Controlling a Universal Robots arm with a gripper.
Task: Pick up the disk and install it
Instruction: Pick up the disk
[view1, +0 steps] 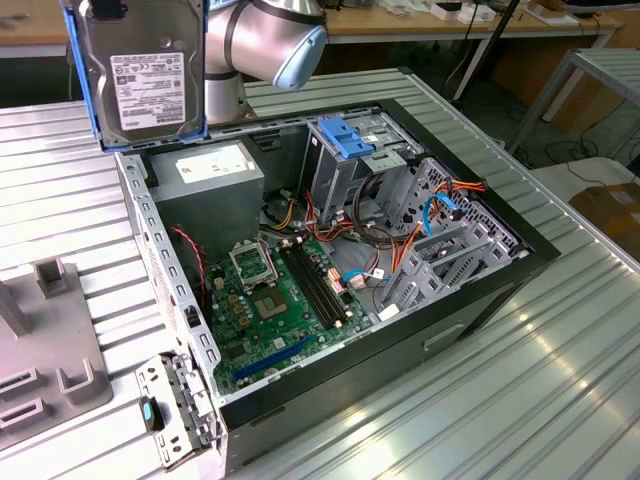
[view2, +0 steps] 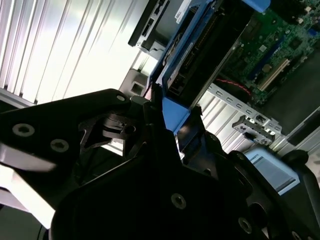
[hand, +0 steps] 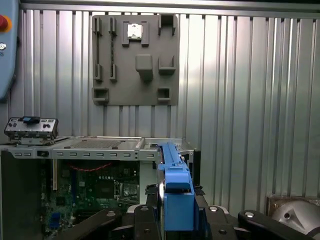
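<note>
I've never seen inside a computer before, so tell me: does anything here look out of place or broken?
Nothing looks broken. The one odd sight is the disk, upright in mid-air above the open computer case at the exterior view's left, not inside it; the jaws are clamped on its blue rail.

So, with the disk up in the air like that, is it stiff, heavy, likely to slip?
Likely stiff: the disk stands upright in the air without sagging. Its metal body suggests weight for its size. The smooth blue rails sit in the hand, so a slip seems possible.
</note>
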